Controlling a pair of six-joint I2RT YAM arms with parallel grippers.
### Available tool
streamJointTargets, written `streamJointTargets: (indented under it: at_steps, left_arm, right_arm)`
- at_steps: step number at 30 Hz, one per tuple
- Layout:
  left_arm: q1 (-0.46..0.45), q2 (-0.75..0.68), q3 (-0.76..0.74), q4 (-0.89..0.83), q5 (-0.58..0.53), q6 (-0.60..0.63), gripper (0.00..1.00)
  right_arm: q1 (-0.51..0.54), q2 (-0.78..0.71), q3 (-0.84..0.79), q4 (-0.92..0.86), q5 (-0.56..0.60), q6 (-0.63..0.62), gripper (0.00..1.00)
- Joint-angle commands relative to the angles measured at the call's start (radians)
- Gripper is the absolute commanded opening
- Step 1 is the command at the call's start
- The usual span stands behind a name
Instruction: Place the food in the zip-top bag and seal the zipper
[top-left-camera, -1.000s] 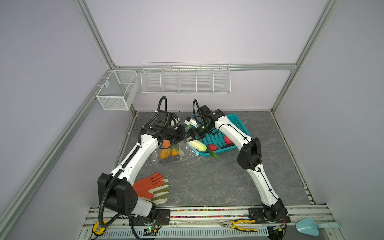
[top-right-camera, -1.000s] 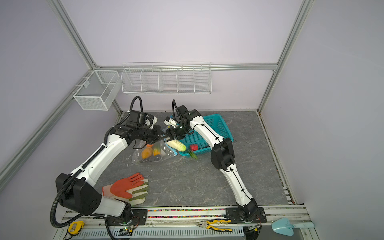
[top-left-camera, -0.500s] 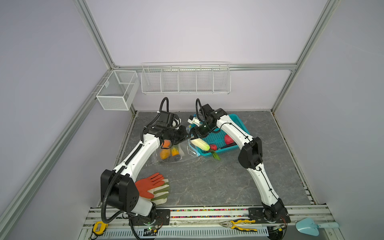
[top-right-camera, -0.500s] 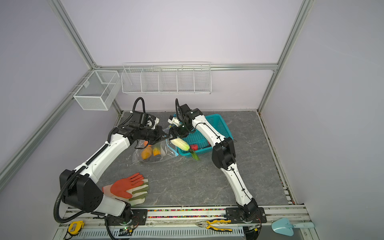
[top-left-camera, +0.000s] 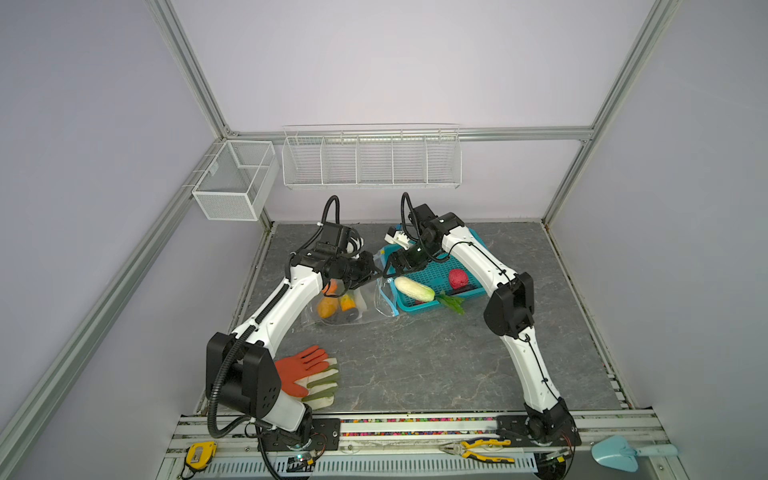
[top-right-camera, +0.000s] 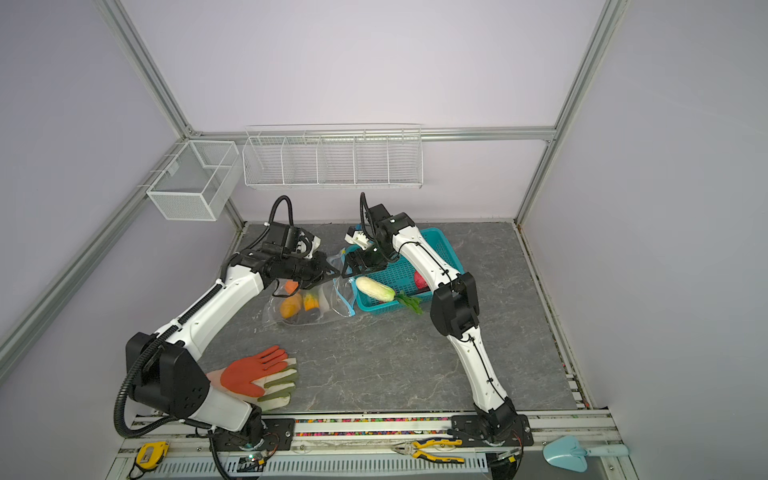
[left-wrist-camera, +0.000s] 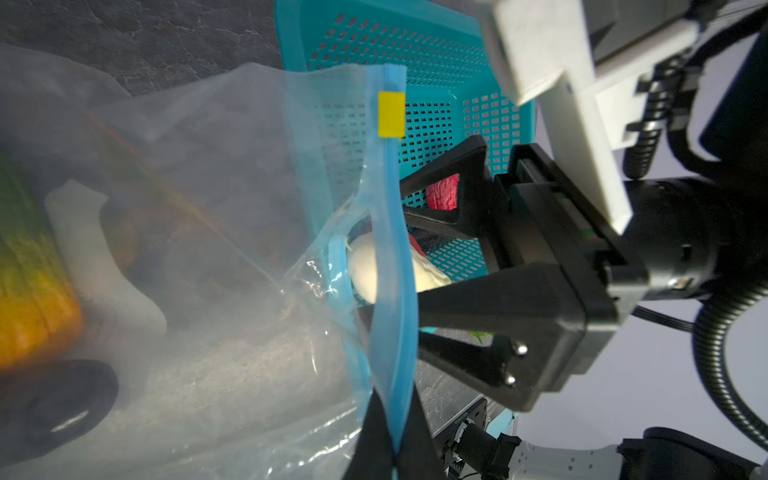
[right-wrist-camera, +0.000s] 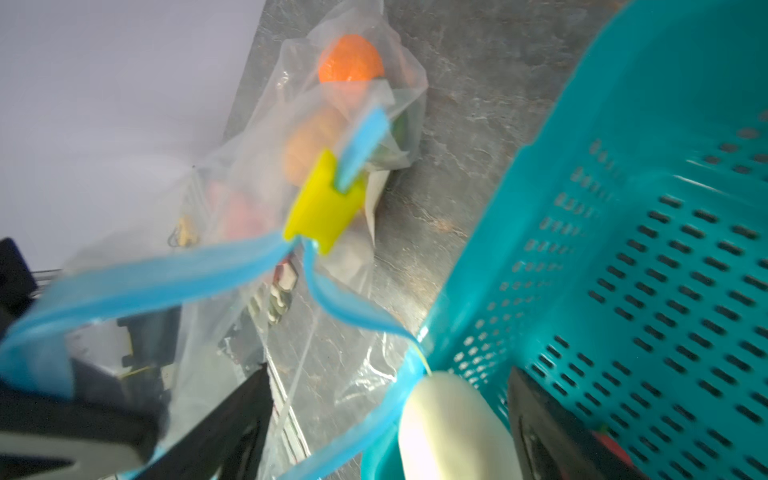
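Zip-top bag (top-left-camera: 365, 309), clear crinkly plastic, lies on the grey stone-patterned table (top-left-camera: 415, 365) in both top views. Orange and yellow toy food (top-left-camera: 328, 307) shows inside, and the mouth is just beside a teal perforated plastic basket (top-left-camera: 419, 309). My left gripper (top-left-camera: 375, 277) and right gripper (top-left-camera: 388, 272) sit close together above that mouth.

Left wrist view: my left jaws are pinched on the light-blue zipper (left-wrist-camera: 390, 291), well along from its yellow slider (left-wrist-camera: 391, 114). My right jaws stand wide just beyond the strip.

Right wrist view: a white toy vegetable (right-wrist-camera: 449, 424) shows between my wide jaws, with the loose zipper lip just beside it.

I judge the vegetable comes next. My left pinch should hold the mouth lifted, and my right jaws should close across the vegetable only, missing the lip.
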Motion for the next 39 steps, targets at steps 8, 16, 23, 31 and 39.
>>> streamJointTargets:
  at_steps: [8, 16, 23, 31, 39]
  left_arm:
    - [-0.002, 0.010, -0.016, 0.009, 0.017, 0.007, 0.00]
    - [-0.002, 0.013, -0.011, -0.002, 0.035, 0.014, 0.00]
    - [-0.002, 0.009, -0.012, 0.002, 0.038, 0.016, 0.00]
    - [-0.002, 0.001, -0.011, -0.002, 0.034, 0.015, 0.00]
    - [-0.002, -0.006, -0.011, -0.008, 0.028, 0.016, 0.00]
  right_arm:
    - [-0.036, -0.259, -0.288, 0.066, 0.281, -0.210, 0.88]
    - [-0.080, -0.537, -0.653, 0.240, 0.050, -0.573, 0.87]
    - [-0.080, -0.437, -0.587, 0.113, 0.067, -0.651, 0.87]
    - [-0.080, -0.352, -0.549, 0.081, 0.055, -0.671, 0.87]
    - [-0.074, -0.272, -0.496, 0.043, 0.030, -0.671, 0.84]
